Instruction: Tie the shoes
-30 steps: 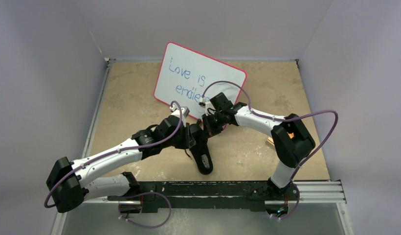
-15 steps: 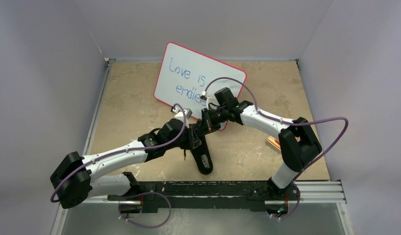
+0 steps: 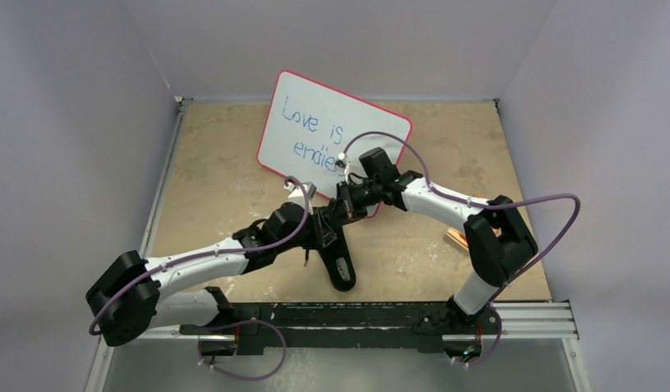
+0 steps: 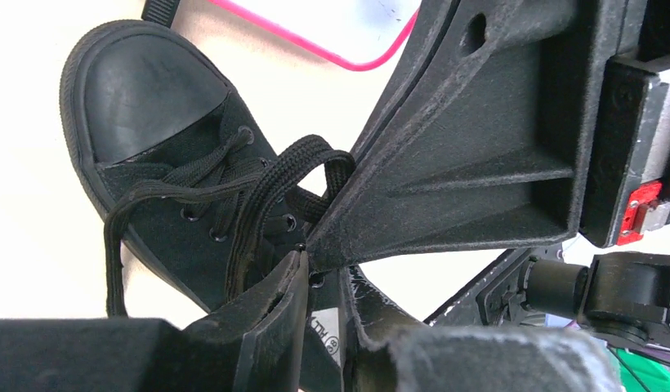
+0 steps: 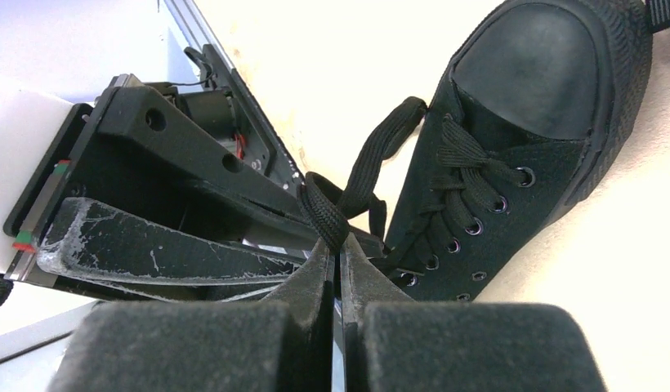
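The black sneaker lies on the table, heel toward the arms. Both grippers meet just above its laces. In the right wrist view the shoe is toe up, and my right gripper is shut on a flat black lace loop. In the left wrist view the shoe shows with the same loop running to the right gripper's tip. My left gripper has its jaws a narrow gap apart. The insole label shows through the gap, and no lace is seen in it. A thin lace hangs off the shoe's side.
A pink-edged whiteboard with blue writing lies right behind the grippers. A small orange object sits by the right arm. A black rail runs along the near edge. Grey walls close in three sides.
The left arm has moved a little to the right and the right elbow has swung right. Both grippers stay together over the shoe's laces.
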